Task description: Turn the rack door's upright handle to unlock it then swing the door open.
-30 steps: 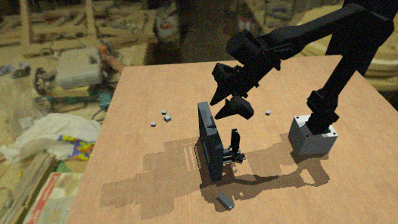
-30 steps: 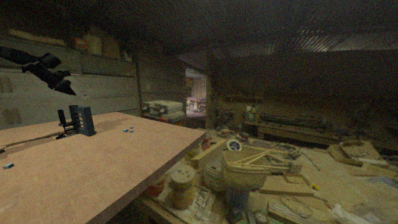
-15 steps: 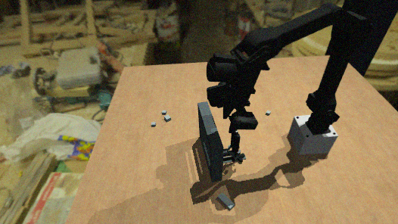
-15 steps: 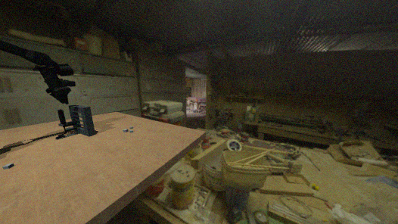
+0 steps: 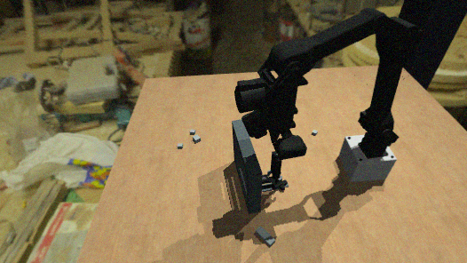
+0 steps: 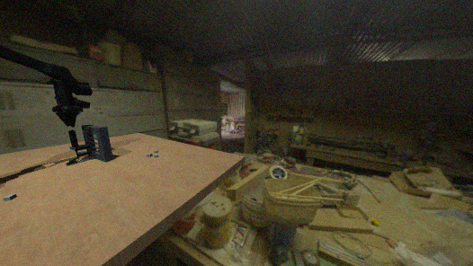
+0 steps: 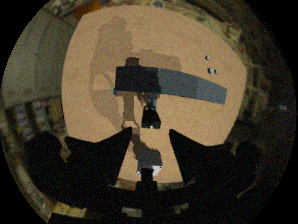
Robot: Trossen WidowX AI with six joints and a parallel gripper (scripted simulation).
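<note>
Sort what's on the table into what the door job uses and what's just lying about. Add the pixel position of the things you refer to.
For the job:
- gripper (image 5: pixel 280 137) (image 7: pixel 150 131)
- upright handle (image 5: pixel 276 165) (image 6: pixel 73 137) (image 7: pixel 151 119)
- rack door and frame (image 5: pixel 249 165) (image 6: pixel 101 143) (image 7: pixel 175 81)

Just lying about:
- four small cubes (image 5: pixel 196 139) (image 6: pixel 148 155) (image 7: pixel 211 71)
- grey block (image 5: pixel 265 236) (image 6: pixel 10 197)
</note>
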